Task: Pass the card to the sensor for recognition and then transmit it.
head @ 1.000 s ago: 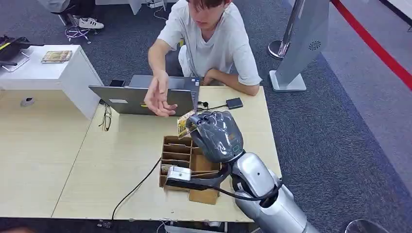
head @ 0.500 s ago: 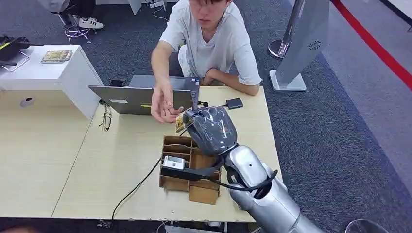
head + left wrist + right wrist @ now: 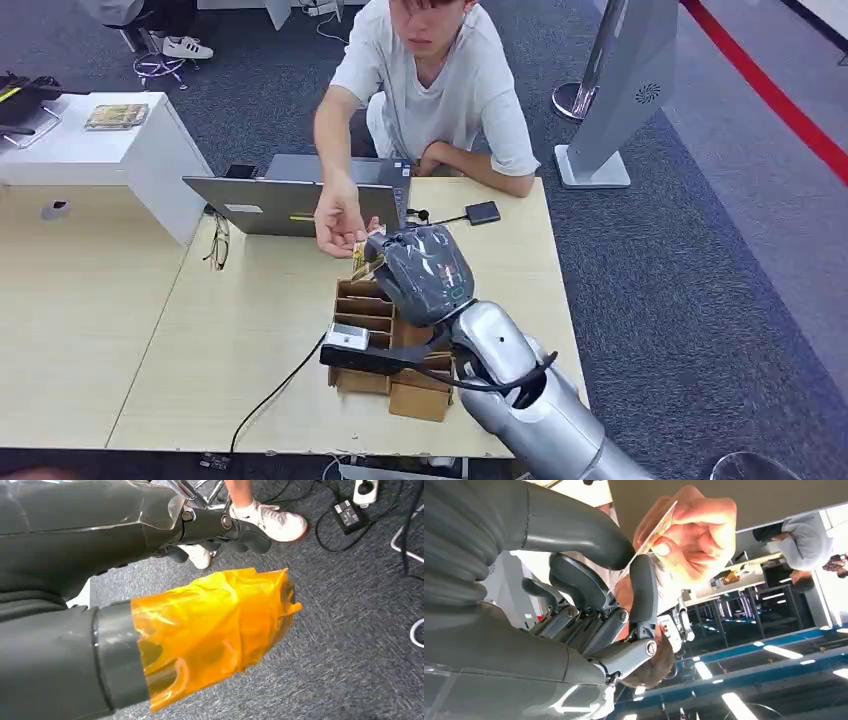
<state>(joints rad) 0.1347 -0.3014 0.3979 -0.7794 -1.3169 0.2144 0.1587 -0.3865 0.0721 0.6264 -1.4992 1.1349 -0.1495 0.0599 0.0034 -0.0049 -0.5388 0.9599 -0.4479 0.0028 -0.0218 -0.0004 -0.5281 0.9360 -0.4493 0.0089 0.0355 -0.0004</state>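
Even, bright indoor light; soft shadows; ceiling lamps glare; sharp focus.

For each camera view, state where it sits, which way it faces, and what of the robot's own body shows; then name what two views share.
Head view: high on the body, facing forward and down at the light wooden table; the silver right arm and dark grey right hand show.
Left wrist view: behind the left hand, facing grey carpet; an orange-taped thumb shows.
Right wrist view: behind the right hand, facing upward; dark fingers show.
Shared by the head and right wrist views: the thin yellowish card, pinched by a person's hand.
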